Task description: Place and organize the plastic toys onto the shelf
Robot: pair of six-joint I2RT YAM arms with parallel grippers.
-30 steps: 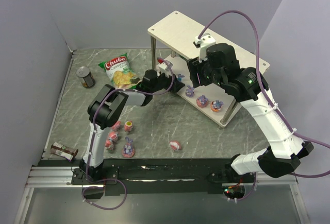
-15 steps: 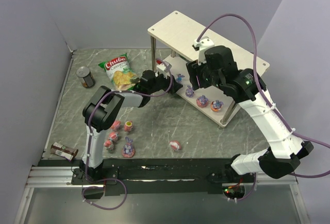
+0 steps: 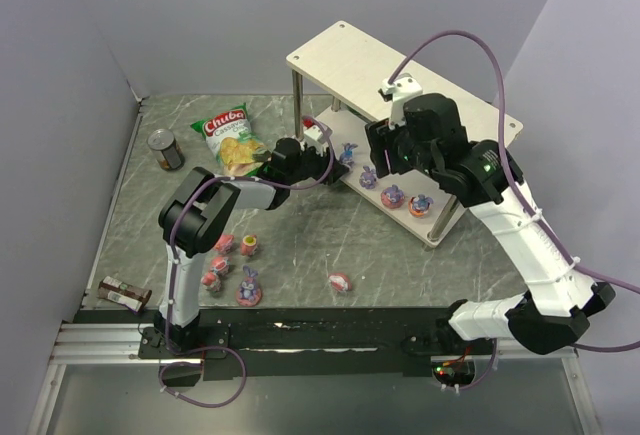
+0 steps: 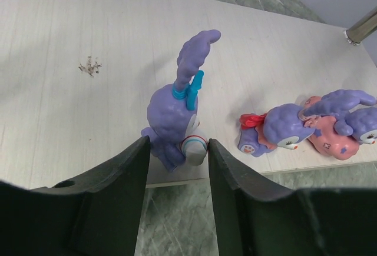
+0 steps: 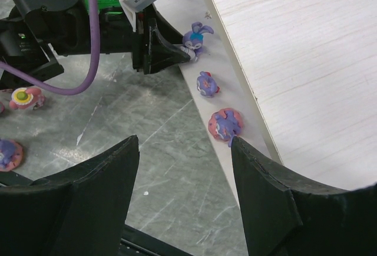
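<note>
Since a second ago the left pincer (image 4: 177, 143) has drawn back a little toward the front edge of the shelf's (image 3: 400, 75) lower board (image 4: 88, 26), and its fingers have narrowed. They now press against either side of the base of the purple bunny (image 4: 174, 106), pinching it at the very tips. The bunny stands upright right at the rim of that lower board. The right pincer (image 5: 184, 140) hangs above the shelf, spread wide and holding nothing.

The step looks like seating this bunny in the row. It sits so close to the rim that it would be safer nudged further onto the board before release. The hold is low and the ears rise tall, so any twist may tip it. Opening slowly and backing straight out, away from the shelf, should keep the fingers from dragging it off. It also needs to stay clear of the neighbouring toy (image 4: 277, 128), which stands upright just along the board.

Count: four toys on the shelf's lower board, all purple-topped, the gripped bunny among them. At least five loose toys (image 3: 341, 281) lie on the bench (image 3: 300, 235), well apart from the shelf; the cluster by the left arm is too tight to count surely. There is also one chip bag (image 3: 228, 138) near the shelf, with one can (image 3: 166, 149) beyond it.
</note>
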